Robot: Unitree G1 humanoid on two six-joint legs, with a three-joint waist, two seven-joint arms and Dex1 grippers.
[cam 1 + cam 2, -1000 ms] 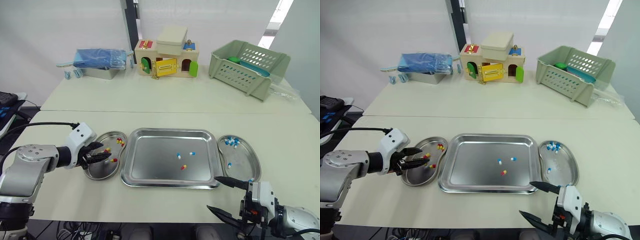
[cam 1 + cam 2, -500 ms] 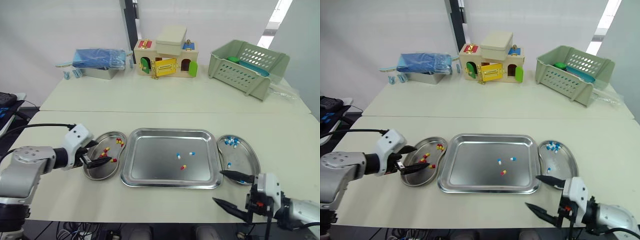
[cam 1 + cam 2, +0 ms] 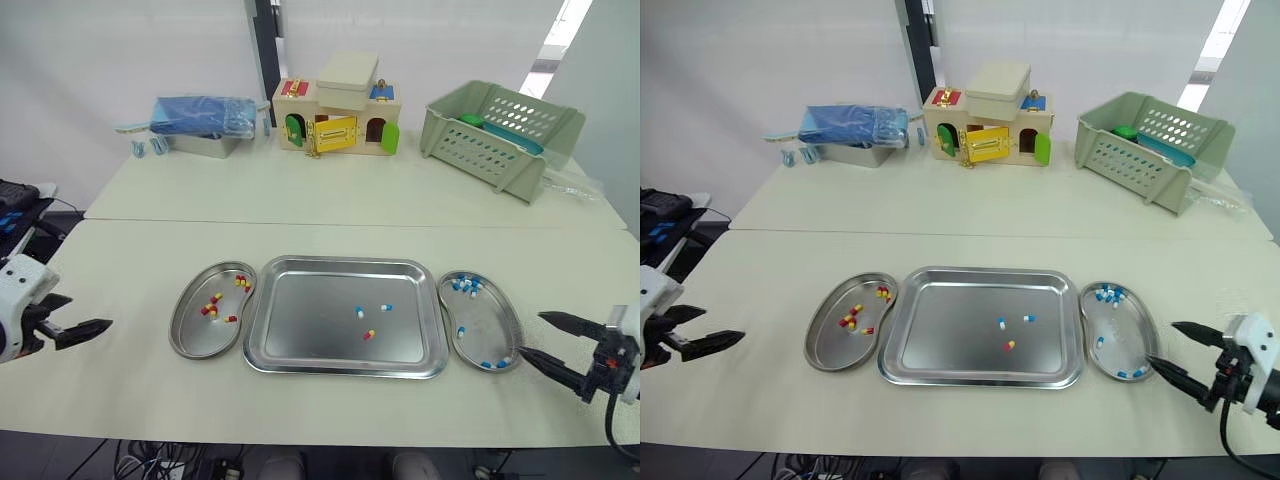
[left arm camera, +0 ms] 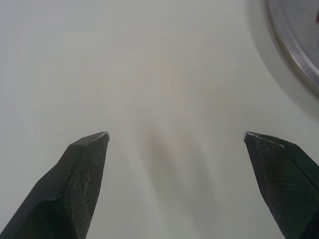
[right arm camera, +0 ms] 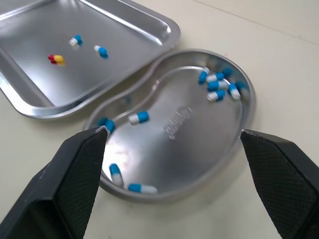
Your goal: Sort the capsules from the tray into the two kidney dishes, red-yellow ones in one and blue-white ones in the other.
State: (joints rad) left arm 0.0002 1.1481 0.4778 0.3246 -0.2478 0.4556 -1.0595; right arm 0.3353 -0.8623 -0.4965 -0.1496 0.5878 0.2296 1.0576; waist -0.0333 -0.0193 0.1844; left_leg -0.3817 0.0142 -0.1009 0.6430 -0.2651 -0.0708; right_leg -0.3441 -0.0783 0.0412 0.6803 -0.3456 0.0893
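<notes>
My near cream table (image 3: 140, 390) touches a far table (image 3: 300, 195) along one seam. Behind them I see a white wall (image 3: 110, 50) and a dark post (image 3: 262, 45).

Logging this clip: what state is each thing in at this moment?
Tray: holds two loose blue-white capsules and one loose red-yellow capsule.
Left kidney dish: holds sorted red-yellow capsules.
Right kidney dish: holds sorted blue-white capsules.
Left gripper: open, empty, over bare table.
Right gripper: open, empty, by the right kidney dish.
Green basket: upright, items inside.
</notes>
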